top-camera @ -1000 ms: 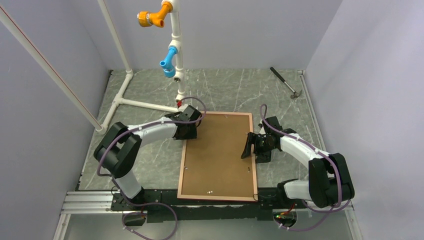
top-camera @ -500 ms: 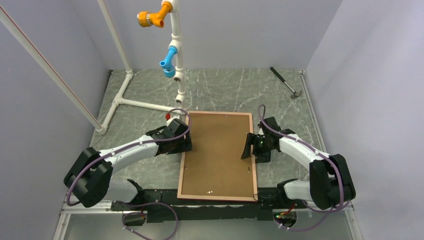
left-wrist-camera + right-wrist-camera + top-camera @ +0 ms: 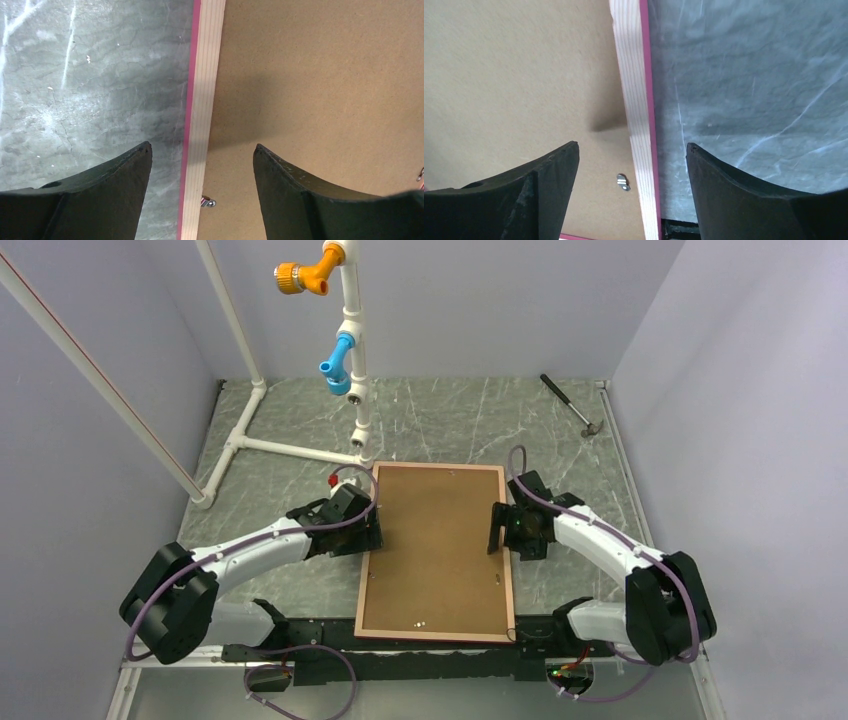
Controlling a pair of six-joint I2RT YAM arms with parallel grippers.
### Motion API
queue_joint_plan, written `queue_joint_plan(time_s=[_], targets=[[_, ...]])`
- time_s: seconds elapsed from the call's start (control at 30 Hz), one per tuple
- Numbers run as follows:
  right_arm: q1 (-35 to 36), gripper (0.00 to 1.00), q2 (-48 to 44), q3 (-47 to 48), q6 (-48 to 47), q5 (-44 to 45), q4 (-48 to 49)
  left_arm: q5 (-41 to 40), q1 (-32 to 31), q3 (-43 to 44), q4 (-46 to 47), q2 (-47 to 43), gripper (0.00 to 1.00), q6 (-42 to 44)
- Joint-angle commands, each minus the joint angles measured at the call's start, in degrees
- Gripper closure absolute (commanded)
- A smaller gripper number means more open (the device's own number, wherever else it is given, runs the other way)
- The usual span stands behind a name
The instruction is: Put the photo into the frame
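Observation:
The frame lies face down on the table, its pale wood back up and a pink edge showing. A brown hardboard backing panel fills it. The photo is hidden. My left gripper hangs open over the frame's left rail, one finger above the table and the other above the panel. My right gripper is open too, straddling the right rail the same way. Neither holds anything. A small metal clip sits by the left rail and another clip by the right.
A white pipe stand with orange and blue fittings rises just beyond the frame's far left corner. A hammer lies at the far right. Walls close in on both sides. The frame's near edge reaches the black base rail.
My left arm has drawn back from the frame's far left corner along the left rail, and its jaws have spread. My right gripper has turned slightly over the right rail.

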Motion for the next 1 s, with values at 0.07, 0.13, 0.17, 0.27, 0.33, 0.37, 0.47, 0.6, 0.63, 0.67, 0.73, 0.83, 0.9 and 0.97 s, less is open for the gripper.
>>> queue_joint_plan(time_s=[0.07, 0.13, 0.17, 0.27, 0.33, 0.37, 0.47, 0.6, 0.63, 0.67, 0.73, 0.83, 0.9, 0.97], targets=[[-0.46, 0.17, 5.64, 9.33, -1.38, 4.65, 1.10, 1.76, -0.64, -0.93, 2.67, -0.72, 0.24, -0.62], [-1.03, 0.16, 8.56, 11.31, -2.19, 3.89, 2.31, 1.79, -1.09, -1.16, 2.88, -0.56, 0.25, -0.88], [-1.31, 0.16, 10.13, 12.39, -2.56, 3.86, 2.58, 1.80, -1.38, -1.21, 2.86, -0.43, 0.26, -1.05], [-2.07, 0.16, 14.77, 15.41, -3.52, 4.12, 3.24, 1.95, -2.41, -1.10, 2.59, 0.33, 0.27, -1.69], [-2.34, 0.17, 17.61, 17.30, -4.19, 6.37, 3.62, 1.54, -3.74, -0.61, 1.91, 1.10, 0.27, -2.18], [-2.59, 0.18, 19.16, 18.60, -4.58, 7.19, 3.53, 1.18, -4.43, -0.26, 1.36, 1.54, 0.27, -2.44], [-3.28, 0.20, 22.81, 21.55, -6.00, 9.38, 3.31, 0.15, -6.27, 0.91, -0.26, 2.92, 0.27, -3.07], [-5.19, 0.24, 26.09, 23.99, -8.39, 9.21, 3.57, -0.72, -7.92, 1.85, -1.48, 3.75, 0.28, -4.03], [-5.72, 0.25, 26.41, 24.13, -8.98, 8.96, 3.96, -0.70, -8.10, 1.79, -1.36, 3.76, 0.28, -4.31], [-6.12, 0.26, 26.58, 24.11, -9.46, 8.44, 4.27, -0.53, -8.12, 1.71, -1.03, 3.76, 0.28, -4.62], [-6.87, 0.29, 26.69, 23.59, -10.57, 7.36, 5.68, -0.05, -8.20, 1.43, -0.11, 3.68, 0.29, -5.25], [-7.21, 0.35, 26.71, 22.40, -11.28, 6.09, 6.97, 0.64, -8.20, 1.32, 0.96, 3.90, 0.29, -5.64], [-7.21, 0.37, 26.89, 21.78, -11.51, 5.12, 7.72, 0.80, -8.18, 1.69, 1.03, 4.36, 0.30, -5.63], [-7.23, 0.40, 27.34, 21.59, -11.77, 4.10, 7.63, 0.75, -8.29, 2.08, 0.63, 4.86, 0.30, -5.44]])
